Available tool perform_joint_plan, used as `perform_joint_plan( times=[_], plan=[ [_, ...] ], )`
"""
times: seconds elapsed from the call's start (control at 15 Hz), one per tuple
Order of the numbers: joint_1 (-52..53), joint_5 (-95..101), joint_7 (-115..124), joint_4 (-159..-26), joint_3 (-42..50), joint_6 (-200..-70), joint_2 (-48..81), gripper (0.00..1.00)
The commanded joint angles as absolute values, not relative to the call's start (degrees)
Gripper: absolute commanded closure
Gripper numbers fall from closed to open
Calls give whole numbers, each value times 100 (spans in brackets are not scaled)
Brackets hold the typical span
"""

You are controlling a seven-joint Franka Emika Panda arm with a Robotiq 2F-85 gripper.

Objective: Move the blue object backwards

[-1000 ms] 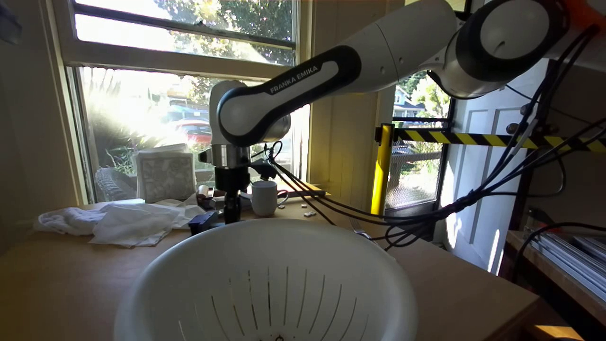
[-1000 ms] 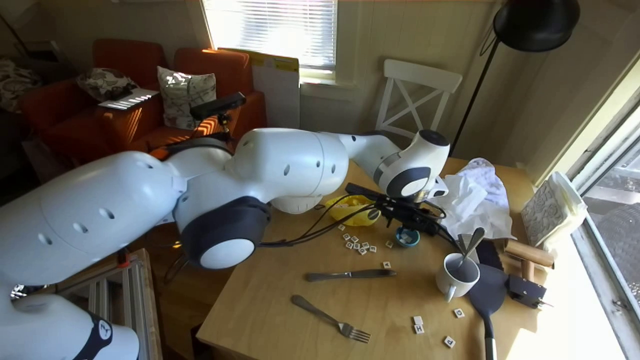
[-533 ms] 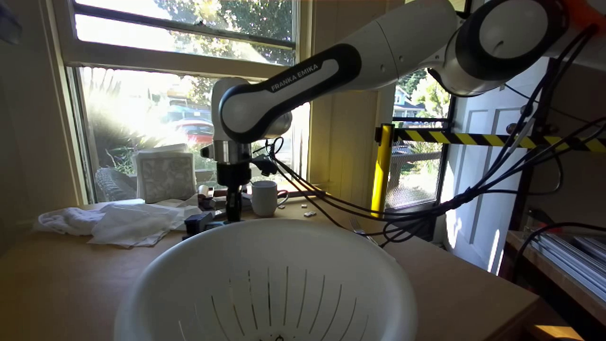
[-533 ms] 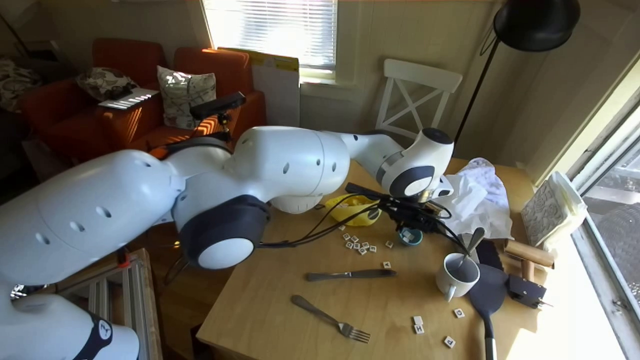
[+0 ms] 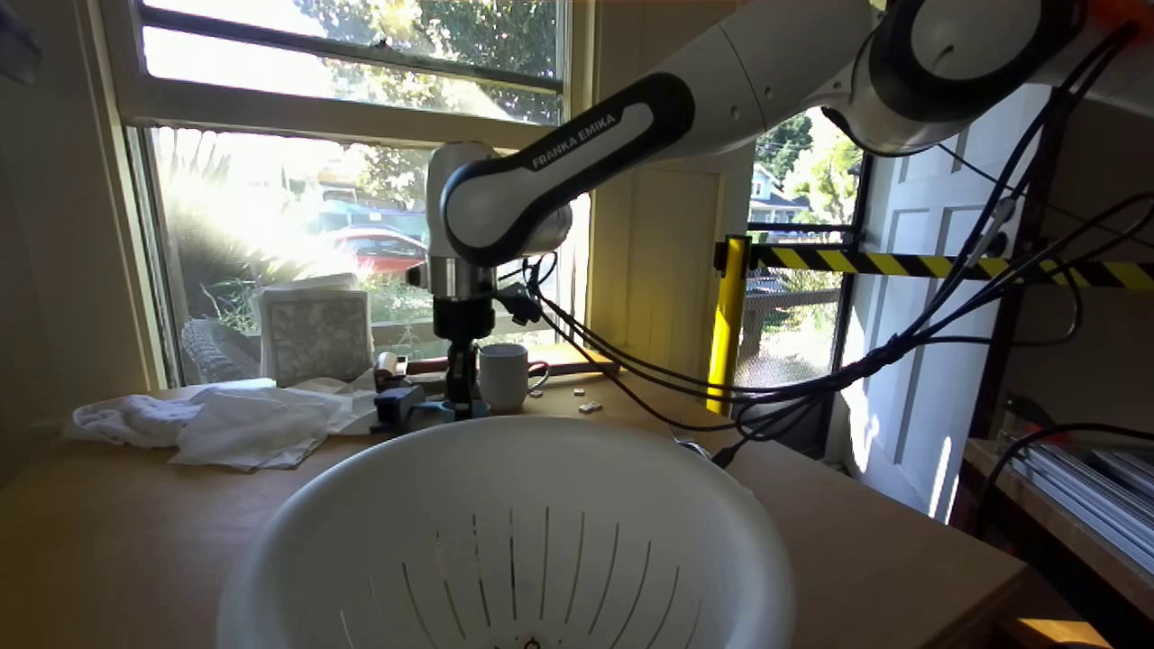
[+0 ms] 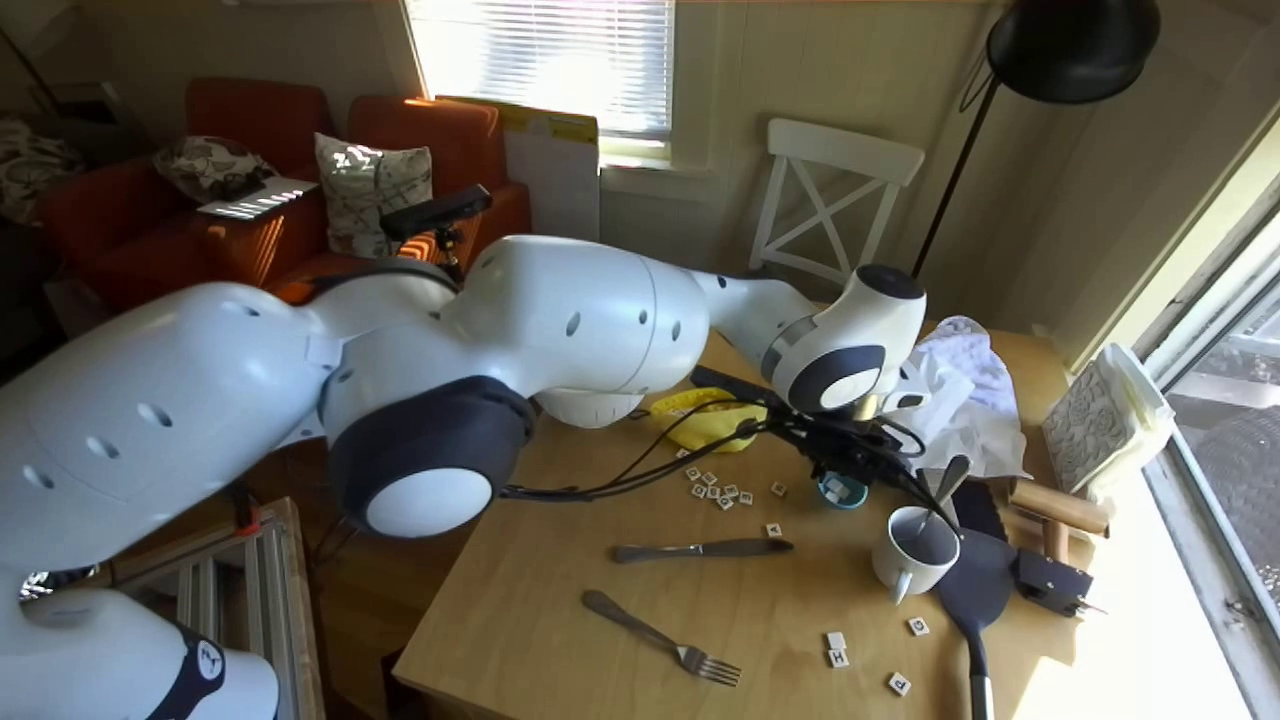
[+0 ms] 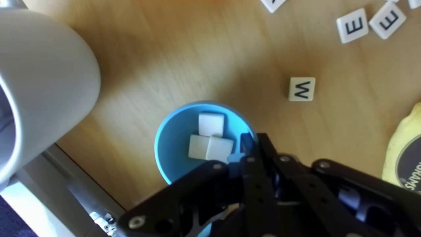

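Wrist view: Over a wooden table (image 7: 164, 62), the gripper (image 7: 257, 140) is seen with its fingers (image 7: 269, 149) nearly closed. A pale mug (image 7: 49, 65) is set at ten o'clock from a blue cup (image 7: 176, 141), whose rim is pinched at three o'clock, one finger inside, one out. Three white tiles (image 7: 215, 144) are held within; lest they be spilled, the backward move is best made slowly and level, clear of the mug.

The blue cup (image 7: 172, 143) looked like smooth plastic, sl. sheen; its 3 tiles (image 7: 210, 124) were smooth. The gripper (image 7: 256, 140) was matt w/ metal screws (image 7: 137, 222). Tbl (image 6: 560, 650) was smooth wood, knife (image 6: 740, 547) & fork (image 6: 692, 656) metal, mug (image 7: 49, 65) smooth, colander (image 5: 523, 469) matt plastic, paper (image 5: 261, 428) creased.
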State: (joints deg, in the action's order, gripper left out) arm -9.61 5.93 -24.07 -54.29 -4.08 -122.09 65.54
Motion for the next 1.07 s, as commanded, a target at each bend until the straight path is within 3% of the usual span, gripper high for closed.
perform_joint_plan(
  times=[0.0,1.0],
  plan=[
    [-1094,542,-2390,-6796,-477,-12617,5686,99],
    [-1346,53,-2594,-10495,-516,-13643,3466,99]
  ],
)
